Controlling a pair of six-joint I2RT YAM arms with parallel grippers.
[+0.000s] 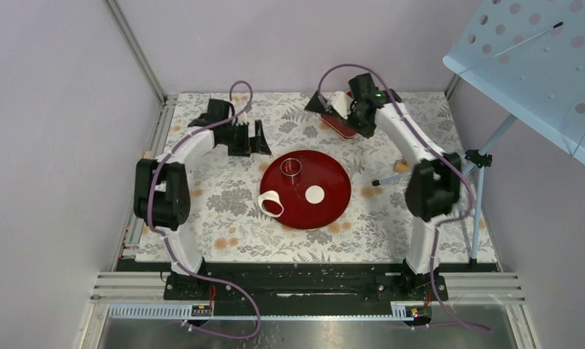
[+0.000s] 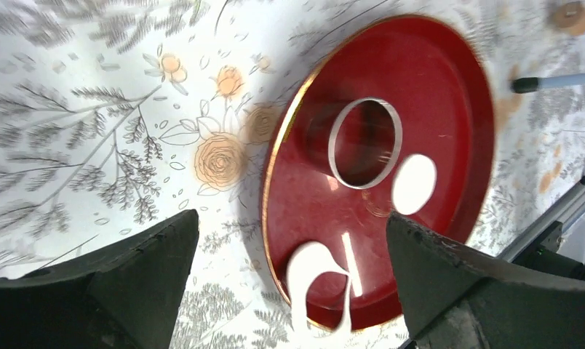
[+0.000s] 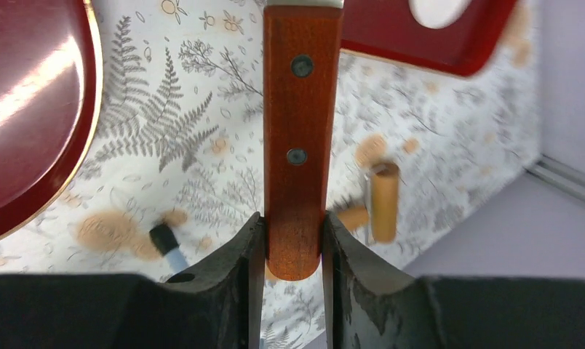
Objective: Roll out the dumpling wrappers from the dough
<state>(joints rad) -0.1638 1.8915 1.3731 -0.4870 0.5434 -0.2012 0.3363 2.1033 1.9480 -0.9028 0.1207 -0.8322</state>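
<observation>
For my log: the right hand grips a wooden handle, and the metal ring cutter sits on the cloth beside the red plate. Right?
No: the metal ring cutter stands on the red plate, not the cloth, as the left wrist view shows. The right hand grips the wooden handle.

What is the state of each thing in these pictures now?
Metal ring cutter: upright on the round red plate.
Thin white disc wrapper: flat on the plate.
White dough scrap with hole: at the plate's edge.
Left gripper: open, empty.
Right gripper: shut on brown wooden handle.
</observation>
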